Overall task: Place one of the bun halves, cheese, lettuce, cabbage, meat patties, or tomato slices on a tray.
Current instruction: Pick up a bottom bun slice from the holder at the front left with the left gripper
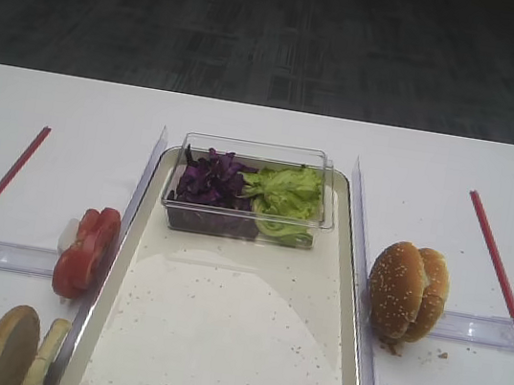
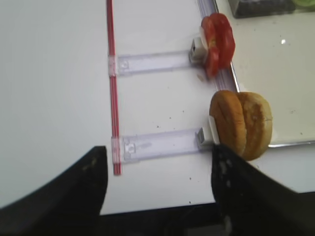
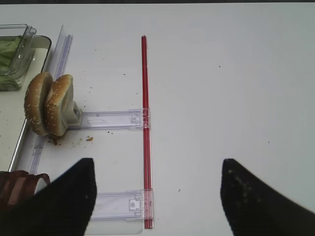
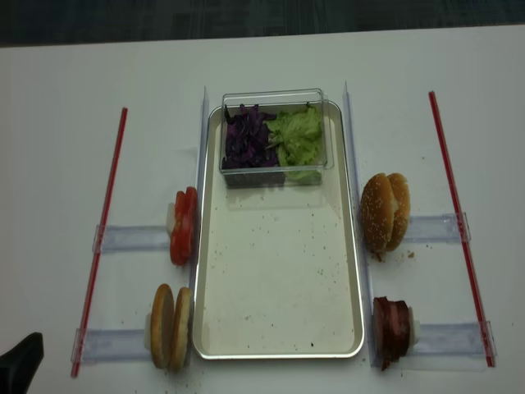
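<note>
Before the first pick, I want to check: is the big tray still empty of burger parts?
Nearly empty. The tray holds only crumbs and a clear tub with cabbage and lettuce; no other burger part lies on it.

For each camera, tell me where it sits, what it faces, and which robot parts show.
Exterior high: high front view of cream rectangular tray; no robot.
Realsense: overhead; dark left-arm tip at the corner.
Right wrist: faces sesame-seeded buns; black fingers apart.
Left wrist: faces smooth golden-brown bun halves; fingers apart.
Both wrists see red strips.
</note>
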`<state>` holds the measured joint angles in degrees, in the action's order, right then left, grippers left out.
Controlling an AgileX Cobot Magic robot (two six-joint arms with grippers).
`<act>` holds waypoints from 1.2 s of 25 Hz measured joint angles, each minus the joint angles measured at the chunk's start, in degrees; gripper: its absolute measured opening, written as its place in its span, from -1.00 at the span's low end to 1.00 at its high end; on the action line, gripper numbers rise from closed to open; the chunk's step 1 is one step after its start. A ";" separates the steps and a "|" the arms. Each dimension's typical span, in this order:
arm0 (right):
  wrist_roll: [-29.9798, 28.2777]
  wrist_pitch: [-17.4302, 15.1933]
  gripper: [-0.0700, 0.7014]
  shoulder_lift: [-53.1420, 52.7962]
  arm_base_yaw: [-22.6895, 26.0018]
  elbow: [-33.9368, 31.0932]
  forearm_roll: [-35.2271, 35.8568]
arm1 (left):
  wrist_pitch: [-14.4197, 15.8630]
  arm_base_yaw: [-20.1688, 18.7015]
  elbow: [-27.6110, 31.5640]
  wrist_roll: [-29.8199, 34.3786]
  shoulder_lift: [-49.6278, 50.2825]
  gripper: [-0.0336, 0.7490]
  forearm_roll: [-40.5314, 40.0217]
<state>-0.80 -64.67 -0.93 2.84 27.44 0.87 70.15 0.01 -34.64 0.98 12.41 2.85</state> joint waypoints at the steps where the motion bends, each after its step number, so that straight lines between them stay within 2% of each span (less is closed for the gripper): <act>1: 0.00 0.00 0.61 0.00 0.00 0.00 0.00 | 0.56 0.00 -0.83 0.00 2.07 0.16 0.14; 5: 0.00 0.00 0.61 0.00 0.00 0.00 0.00 | 2.03 0.00 -3.96 0.12 11.67 0.16 0.37; 9: 0.00 0.00 0.61 0.00 0.00 0.00 0.00 | 2.13 0.00 -7.41 0.12 22.21 0.16 0.70; 14: 0.00 0.00 0.61 0.00 0.00 0.00 0.00 | 1.92 0.00 -9.24 0.12 29.13 0.16 2.32; 21: 0.00 0.00 0.61 0.00 0.00 0.00 0.00 | 1.33 0.00 -9.63 0.00 40.72 0.16 3.75; 30: 0.00 0.00 0.61 0.00 0.00 0.00 0.00 | 0.51 0.00 -9.87 0.00 49.96 0.16 3.77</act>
<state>-0.80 -64.67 -0.93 2.84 27.44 0.87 70.66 0.01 -44.52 0.98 62.38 6.62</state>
